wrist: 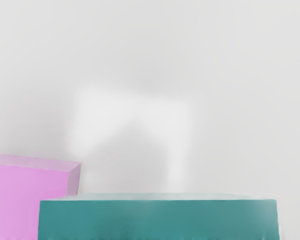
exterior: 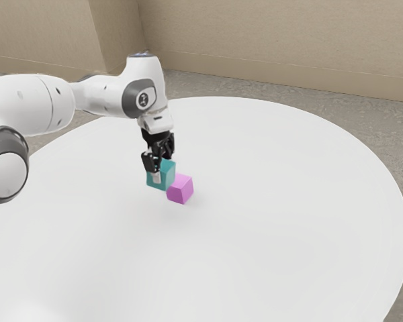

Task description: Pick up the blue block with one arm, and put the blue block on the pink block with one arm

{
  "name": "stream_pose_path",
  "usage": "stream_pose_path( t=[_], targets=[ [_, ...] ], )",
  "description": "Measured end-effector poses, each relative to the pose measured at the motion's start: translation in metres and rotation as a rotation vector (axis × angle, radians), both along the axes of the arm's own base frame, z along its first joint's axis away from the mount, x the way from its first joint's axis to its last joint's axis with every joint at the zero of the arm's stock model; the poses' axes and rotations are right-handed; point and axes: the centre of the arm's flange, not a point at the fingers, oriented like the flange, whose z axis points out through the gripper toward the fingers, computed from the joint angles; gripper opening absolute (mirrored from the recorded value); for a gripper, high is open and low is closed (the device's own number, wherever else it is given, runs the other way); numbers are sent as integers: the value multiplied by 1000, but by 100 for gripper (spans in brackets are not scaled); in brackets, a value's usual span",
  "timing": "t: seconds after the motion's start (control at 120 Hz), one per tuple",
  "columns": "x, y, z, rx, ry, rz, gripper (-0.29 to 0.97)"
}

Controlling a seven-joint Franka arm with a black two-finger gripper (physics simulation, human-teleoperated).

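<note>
exterior: raised, side-on, whole table (exterior: 309, 235) | wrist: close | shared: pink block (exterior: 180, 190), blue block (exterior: 168, 168)

Round white table (exterior: 289, 235) (speckled grey floor (exterior: 389, 114), beige walls (exterior: 289, 33)).

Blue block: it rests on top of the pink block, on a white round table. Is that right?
Not quite. The blue block is beside the pink block, not on top, as the exterior view shows. The table is white and round.
</note>
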Motion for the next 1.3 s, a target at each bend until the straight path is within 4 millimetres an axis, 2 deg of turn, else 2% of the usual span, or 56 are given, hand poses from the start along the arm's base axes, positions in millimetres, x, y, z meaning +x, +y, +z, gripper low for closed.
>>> stream_pose_path(
  t=[0.15, 0.267, 0.533, 0.683, 0.9, 1.142, 1.217, 1.3],
  targets=[
    [22, 4, -11, -64, -76, -7, 36],
    [34, 16, -16, -82, -120, -14, 36],
    [47, 31, -25, -120, -186, -40, 35],
    [49, 30, -27, -140, -202, -62, 35],
    [49, 30, -28, -154, -208, -90, 55],
    [45, 29, -27, -167, -206, -110, 64],
    [30, 25, -2, -173, -212, -116, 65],
    [-8, 16, 62, -174, -241, -128, 66]
  ],
)
